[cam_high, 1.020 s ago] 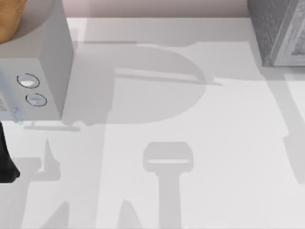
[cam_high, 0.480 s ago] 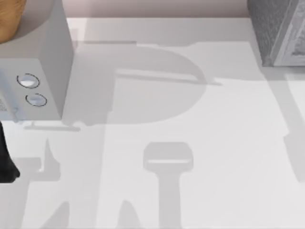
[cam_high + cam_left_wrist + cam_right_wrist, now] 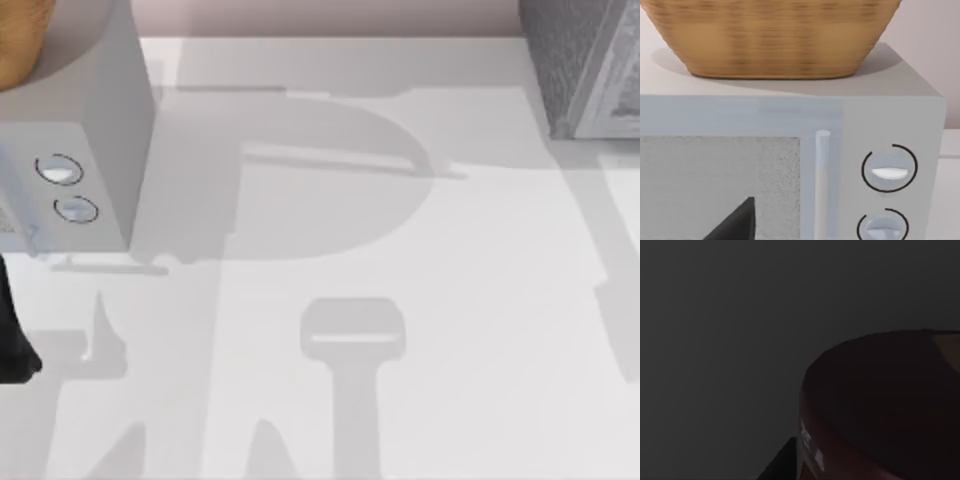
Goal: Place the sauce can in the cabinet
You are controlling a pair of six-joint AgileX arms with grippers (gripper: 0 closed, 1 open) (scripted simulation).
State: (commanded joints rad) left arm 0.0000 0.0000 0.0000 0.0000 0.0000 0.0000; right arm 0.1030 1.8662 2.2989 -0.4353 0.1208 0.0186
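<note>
The cabinet point(image 3: 575, 60), grey and speckled with a paler moulded face, stands at the table's far right corner. In the dim right wrist view, the dark maroon top and rim of the sauce can point(image 3: 880, 400) sit very close to the camera against a dark surround. A dark sliver of my right gripper point(image 3: 782, 465) edges the can. My left arm point(image 3: 12, 345) is parked at the table's left edge. A black part of my left gripper point(image 3: 735, 225) shows in front of the pale box.
A smooth pale box point(image 3: 95, 120) with two round knobs point(image 3: 60, 170) stands at the far left, its knobs point(image 3: 889, 169) also close in the left wrist view. A woven basket point(image 3: 770, 35) rests on top of it. White tabletop point(image 3: 400, 280) lies between box and cabinet.
</note>
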